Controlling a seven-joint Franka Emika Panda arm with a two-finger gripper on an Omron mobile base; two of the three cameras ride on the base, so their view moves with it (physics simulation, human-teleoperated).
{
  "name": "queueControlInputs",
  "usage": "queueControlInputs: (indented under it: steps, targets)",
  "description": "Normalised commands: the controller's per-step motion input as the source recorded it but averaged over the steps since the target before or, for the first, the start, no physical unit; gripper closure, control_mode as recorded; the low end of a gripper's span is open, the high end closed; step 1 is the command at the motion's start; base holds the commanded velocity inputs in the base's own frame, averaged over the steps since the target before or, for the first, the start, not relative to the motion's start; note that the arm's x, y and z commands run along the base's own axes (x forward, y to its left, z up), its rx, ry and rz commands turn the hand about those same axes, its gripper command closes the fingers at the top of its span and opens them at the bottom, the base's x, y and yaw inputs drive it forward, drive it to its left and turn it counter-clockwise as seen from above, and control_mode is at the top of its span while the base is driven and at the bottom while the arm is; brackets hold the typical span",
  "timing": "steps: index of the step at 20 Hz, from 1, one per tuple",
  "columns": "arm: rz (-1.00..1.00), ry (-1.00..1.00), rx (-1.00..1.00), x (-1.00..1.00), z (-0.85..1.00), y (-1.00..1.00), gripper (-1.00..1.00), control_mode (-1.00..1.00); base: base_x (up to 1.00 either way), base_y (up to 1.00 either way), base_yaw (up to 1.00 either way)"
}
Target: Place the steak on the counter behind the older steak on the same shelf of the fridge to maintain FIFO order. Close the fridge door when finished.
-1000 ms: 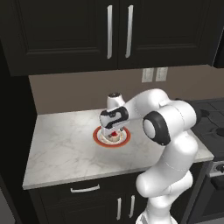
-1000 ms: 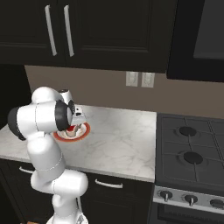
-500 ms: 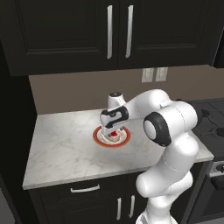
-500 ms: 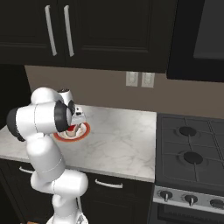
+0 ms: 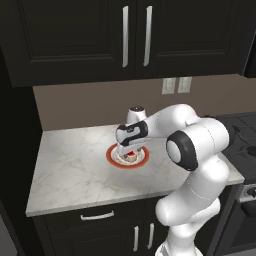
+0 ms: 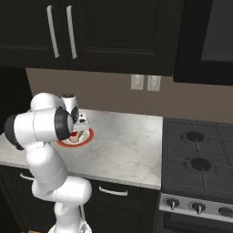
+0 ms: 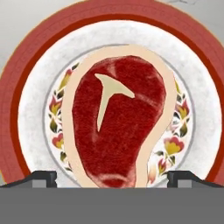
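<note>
The pincer (image 7: 112, 178) hangs spread wide and empty over the thick red steak with a cream fat rim (image 7: 117, 118), which lies on a red-rimmed flowered plate (image 7: 35, 70). It should probably drop straight so the tips straddle the meat's narrower width before squeezing. The plate sits mid-way on the white veined marble worktop (image 5: 75, 170), below black cabinets (image 5: 75, 35); a black stove (image 6: 198, 154) stands beside.

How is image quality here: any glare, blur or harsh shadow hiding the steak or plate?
Hand view: the steak and plate are sharp and evenly lit, no glare. Left base view: soft, flat light on the counter, with the gripper covering much of the plate. Right base view: the upper cabinets are very dark with little detail; the arm blocks part of the plate.
</note>
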Motion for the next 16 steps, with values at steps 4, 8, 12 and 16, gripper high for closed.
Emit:
queueControlInputs:
  steps: [4, 8, 12, 16]
  targets:
    - [0.00, 0.00, 0.07, -0.01, -0.13, 0.00, -1.00, -1.00, 0.00, 0.00, 0.00]
    - [0.00, 0.00, 0.05, 0.04, -0.18, 0.00, -1.00, -1.00, 0.00, 0.00, 0.00]
    - [0.00, 0.00, 0.02, 0.13, -0.26, 0.00, -1.00, -1.00, 0.00, 0.00, 0.00]
    - [0.00, 0.00, 0.01, 0.28, -0.32, 0.12, -1.00, -1.00, 0.00, 0.00, 0.00]
